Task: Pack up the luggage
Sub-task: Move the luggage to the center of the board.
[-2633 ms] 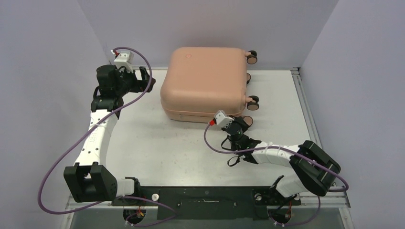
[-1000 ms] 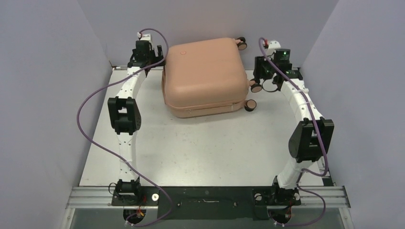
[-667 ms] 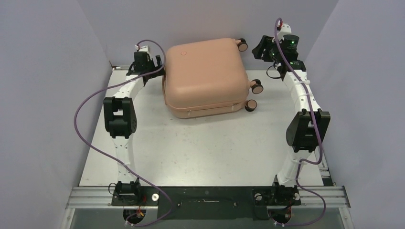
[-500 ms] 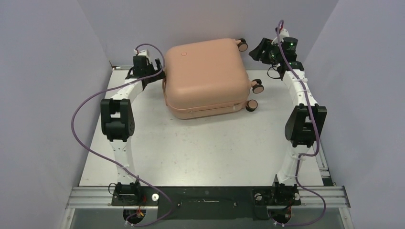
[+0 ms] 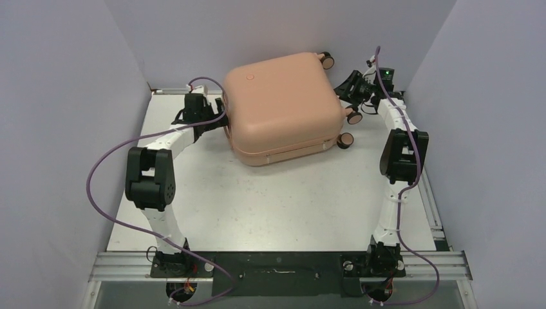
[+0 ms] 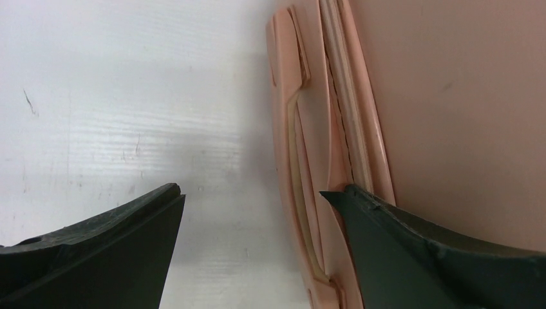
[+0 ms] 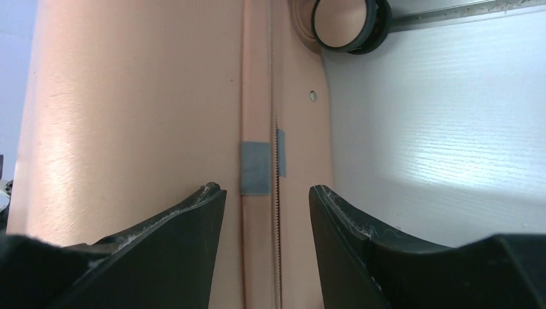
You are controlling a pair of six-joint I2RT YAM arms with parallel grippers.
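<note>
Salmon-pink suitcase [image 5: 283,103] flat on far half of table [image 5: 257,212], shells together, caster wheels to the right. Left gripper [image 6: 251,193] spread wide beside carry handle [image 6: 299,161], holding nothing. Right gripper [image 7: 267,190] half spread astride zipper seam [image 7: 277,145] and grey tape patch [image 7: 255,168], clamping nothing. Judged late in the task: lid down, contents hidden. Cannot tell whether fully zipped.

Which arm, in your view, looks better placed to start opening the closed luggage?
Probably right: the right pincer straddles the luggage seam at the grey tape; the left pincer sits off-centre from it.
</note>
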